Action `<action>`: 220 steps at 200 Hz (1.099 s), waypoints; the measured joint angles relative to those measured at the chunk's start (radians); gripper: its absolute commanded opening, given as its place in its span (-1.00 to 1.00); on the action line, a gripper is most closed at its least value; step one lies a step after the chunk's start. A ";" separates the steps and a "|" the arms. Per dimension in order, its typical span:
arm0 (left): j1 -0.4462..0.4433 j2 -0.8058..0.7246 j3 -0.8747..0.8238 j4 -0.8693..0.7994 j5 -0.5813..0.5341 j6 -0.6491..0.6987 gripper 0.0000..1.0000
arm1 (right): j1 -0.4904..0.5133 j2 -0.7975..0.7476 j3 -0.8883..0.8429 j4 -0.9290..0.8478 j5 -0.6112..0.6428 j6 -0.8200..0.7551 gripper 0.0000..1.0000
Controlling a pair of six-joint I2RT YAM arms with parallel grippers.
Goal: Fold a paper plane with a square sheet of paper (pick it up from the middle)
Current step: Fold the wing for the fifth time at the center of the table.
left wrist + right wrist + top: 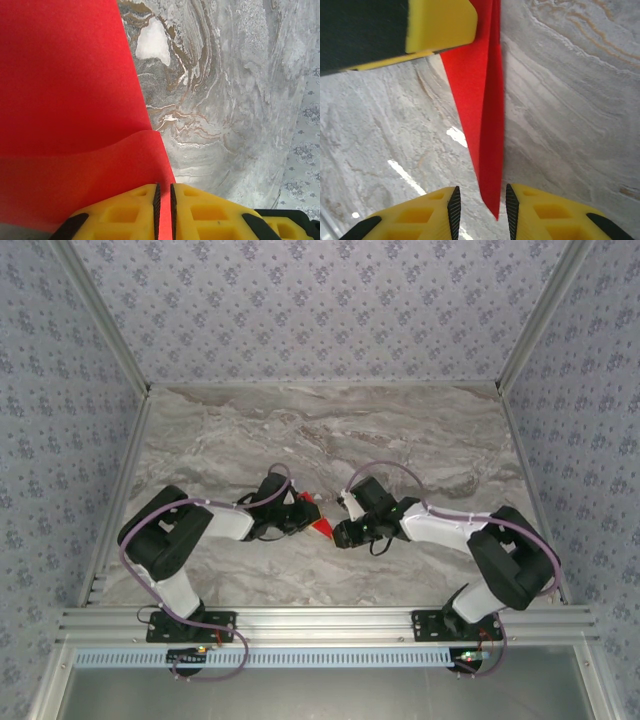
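Note:
The red sheet of paper (321,529) hangs folded between the two grippers, above the marble table. My left gripper (163,186) is shut on it, and a thin red strip shows between its black pads. In the left wrist view the paper (65,90) spreads wide to the left, with a curved flap lying over it. In the right wrist view it (485,100) narrows to a creased point like a paper plane's nose. That tip hangs between the fingers of my right gripper (482,200), which stands open and touches neither side. The left gripper's yellow finger (440,25) holds the far end.
The marble tabletop (320,430) stretches bare behind the arms, with patterned walls on three sides. The aluminium rail (320,623) that carries both arm bases runs along the near edge. The grippers (338,532) nearly meet at the table's middle.

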 measured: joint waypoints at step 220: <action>0.000 0.007 0.014 -0.031 -0.007 0.007 -0.68 | -0.047 -0.035 0.027 0.011 -0.090 0.028 -0.59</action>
